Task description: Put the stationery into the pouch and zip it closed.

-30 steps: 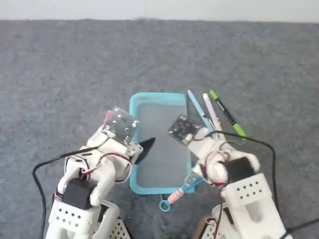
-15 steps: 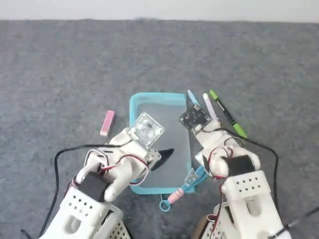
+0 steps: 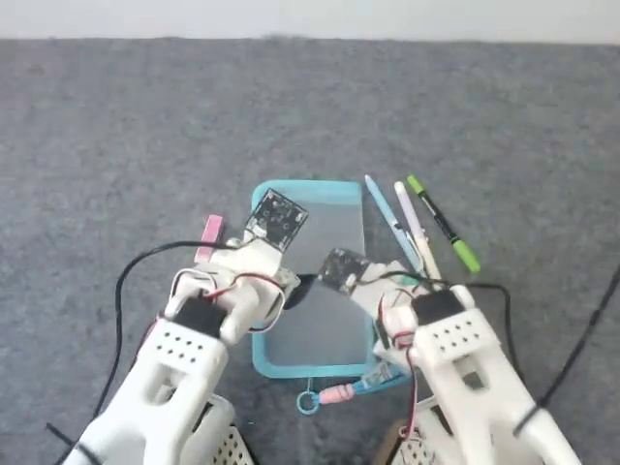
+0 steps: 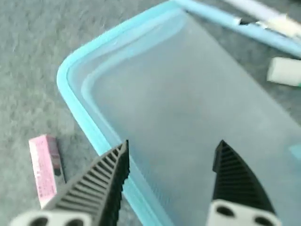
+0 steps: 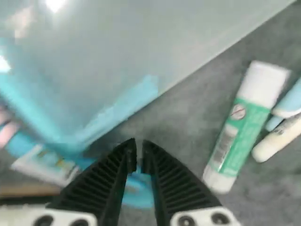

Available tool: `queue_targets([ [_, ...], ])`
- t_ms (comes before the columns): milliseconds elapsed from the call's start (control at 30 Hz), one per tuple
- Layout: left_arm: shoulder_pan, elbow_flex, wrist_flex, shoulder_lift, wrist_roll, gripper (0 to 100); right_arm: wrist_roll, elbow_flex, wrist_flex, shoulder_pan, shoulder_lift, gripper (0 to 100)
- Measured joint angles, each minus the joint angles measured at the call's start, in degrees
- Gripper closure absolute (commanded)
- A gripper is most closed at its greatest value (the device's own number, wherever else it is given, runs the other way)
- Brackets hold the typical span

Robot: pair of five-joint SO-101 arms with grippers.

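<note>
My left end effector (image 4: 172, 145) hangs over the pouch (image 4: 70, 75) with its two ribbed black fingers spread wide and nothing between them. One finger is above the teal rim of a long side, the other above the translucent face. The pouch lies flat on the grey tabletop (image 3: 116, 126). A pink eraser (image 4: 44, 169) rests on the tabletop just outside the rim-side finger, near the pouch but apart from it. Across the pouch from this end effector, a blue pen (image 4: 263, 33) runs just beside the opposite long edge. My right end effector (image 5: 138, 142) is low at that pen-side edge, its fingers drawn together so that only a thin slit shows between the tips. It may be pinching the teal border there, but I cannot make that out. Just beside its fingers a green and white glue stick (image 5: 240, 127) lies on the tabletop, clear of the pouch. The ends of the blue pen and a white pen (image 3: 412, 218) lie close by the glue stick. A green pen (image 3: 444, 225) lies farther out, beyond the white one. Behind this end effector, at the pouch's near end, sits a pink and blue piece (image 3: 344, 390) with a small ring at its tip.
</note>
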Motion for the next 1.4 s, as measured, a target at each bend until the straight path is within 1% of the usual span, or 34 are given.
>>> queue_targets([
  [100, -0.26, -1.23, -2.02, 5.45, 0.0, 72, 2.37, -1.49, 6.95, -3.87, -8.88, 96.9],
  [200, -0.35, -3.87, -3.52, 10.55, 0.35, 72, 3.43, -2.02, 11.78, -10.81, -16.88, 96.8],
  [267, -0.35, -5.27, -5.01, 14.07, 0.35, 72, 3.6, -2.02, 12.48, -16.53, -18.99, 96.8],
  [333, -0.53, -6.95, -6.77, 18.11, 0.35, 72, 3.6, -2.02, 12.48, -19.16, -18.81, 96.8],
  [433, -2.29, -10.99, -8.44, 25.32, 0.44, 72, 3.6, -2.02, 11.34, -18.37, -15.82, 96.8],
  [667, -11.08, -28.75, -8.88, 45.71, 0.88, 72, 3.43, -2.02, 5.27, -10.29, -6.07, 97.2],
  [800, -15.21, -36.22, -8.88, 47.47, 0.62, 72, 3.43, -2.02, 5.89, -9.76, -3.16, 97.3],
  [867, -17.23, -38.51, -8.62, 47.03, 0.62, 72, 5.19, -2.02, 7.56, -10.2, -3.25, 98.0],
  [967, -19.78, -43.6, -3.34, 45.8, 0.62, 72, 8.7, -2.02, 10.9, -11.96, -3.25, 98.8],
  [1100, -24.79, -52.75, 6.33, 45.71, 2.37, 72, 10.46, -2.02, 12.48, -12.66, -3.25, 98.9],
  [1200, -26.9, -58.2, 10.64, 45.71, 2.64, 72, 10.46, -2.02, 12.04, -13.01, -3.25, 98.7],
  [1267, -27.16, -60.66, 13.36, 45.71, 2.64, 72, 8.44, -2.02, 9.93, -13.01, -3.25, 98.6],
  [1400, -27.43, -64.7, 18.29, 45.71, 2.99, 72, 1.05, -2.02, 3.96, -15.38, -3.25, 97.0],
])
